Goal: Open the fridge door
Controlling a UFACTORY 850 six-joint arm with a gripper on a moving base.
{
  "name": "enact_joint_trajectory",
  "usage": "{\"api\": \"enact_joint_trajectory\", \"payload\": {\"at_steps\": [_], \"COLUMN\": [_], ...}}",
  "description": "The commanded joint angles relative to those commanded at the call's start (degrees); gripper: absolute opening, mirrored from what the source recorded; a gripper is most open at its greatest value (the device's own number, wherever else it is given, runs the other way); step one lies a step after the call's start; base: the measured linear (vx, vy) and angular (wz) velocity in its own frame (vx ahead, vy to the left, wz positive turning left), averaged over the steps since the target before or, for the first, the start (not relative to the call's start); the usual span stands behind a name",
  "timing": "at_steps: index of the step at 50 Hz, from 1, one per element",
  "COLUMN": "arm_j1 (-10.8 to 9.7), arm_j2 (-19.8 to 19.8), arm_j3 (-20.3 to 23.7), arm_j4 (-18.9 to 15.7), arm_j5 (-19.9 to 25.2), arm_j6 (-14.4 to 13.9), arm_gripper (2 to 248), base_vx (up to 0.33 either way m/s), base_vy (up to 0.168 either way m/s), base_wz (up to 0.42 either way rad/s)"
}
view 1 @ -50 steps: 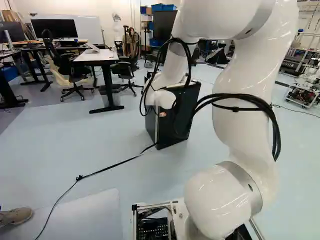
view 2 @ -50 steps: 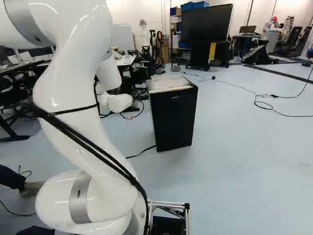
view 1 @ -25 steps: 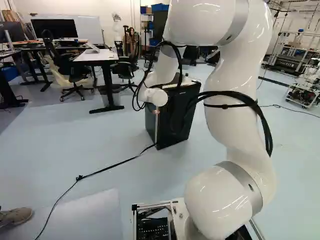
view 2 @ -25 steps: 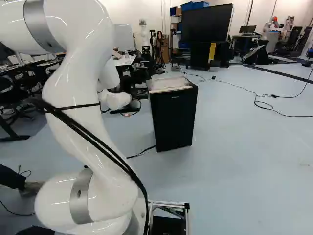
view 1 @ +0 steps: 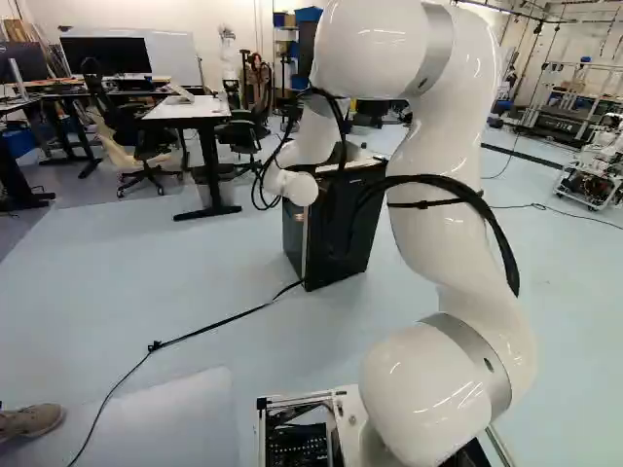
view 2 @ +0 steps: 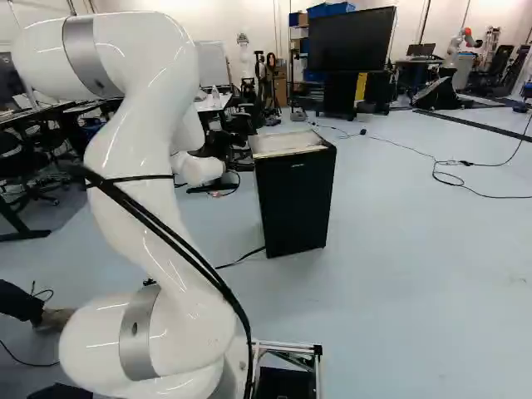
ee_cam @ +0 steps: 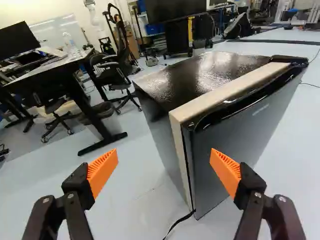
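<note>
Near the middle of both base views, the black fridge [view 2: 295, 199] is seen upright on the floor [view 2: 424, 249], with its door [ee_cam: 220, 165] closed against the cabinet. In the wrist view, the door is divided from the glossy fridge top [ee_cam: 200, 75] by a pale strip [ee_cam: 225, 93], by which the side edge is also followed downward. A recessed grip [ee_cam: 245, 107] is set along the door's upper edge.

The white arm [view 1: 438, 185] is raised steeply from its lowest joint, bent over at a high elbow, and reached forward and down. In the right base view, its wrist [view 2: 198, 169] is seen to the left of the fridge; in the left base view, the fridge's upper left part is crossed by it. Black cables [view 1: 472, 197] are strapped along the arm.

The gripper [view 2: 220, 190] is partly hidden in the right base view. By the wrist view, the two fingers of the gripper [ee_cam: 164, 154] are spread wide apart, with nothing gripped. The fridge's near upright edge is framed between them; one orange pad [ee_cam: 225, 170] is seen over the door's face, the other over floor. Whether the door is touched by that finger cannot be told.

From the fridge's foot, a black cord [view 1: 219, 324] is trailed across the floor. Farther off, a white-topped desk [view 1: 185, 110] is flanked by office chairs [view 1: 148, 146], and a large dark screen [view 2: 352, 40] is stood behind.
</note>
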Motion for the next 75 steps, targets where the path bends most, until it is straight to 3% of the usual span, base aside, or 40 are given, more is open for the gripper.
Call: {"api": "enact_joint_trajectory", "payload": {"at_steps": [27, 75], "arm_j1": [-0.22, -1.69], "arm_j2": [-4.44, -8.57], "arm_j3": [-2.58, -8.37], "arm_j4": [3.75, 9.53], "arm_j5": [0.0, 0.0], "arm_j6": [0.0, 0.0], "arm_gripper": [247, 247], "base_vx": [0.0, 0.0], "base_vy": [0.0, 0.0], "base_wz": [0.0, 0.0]}}
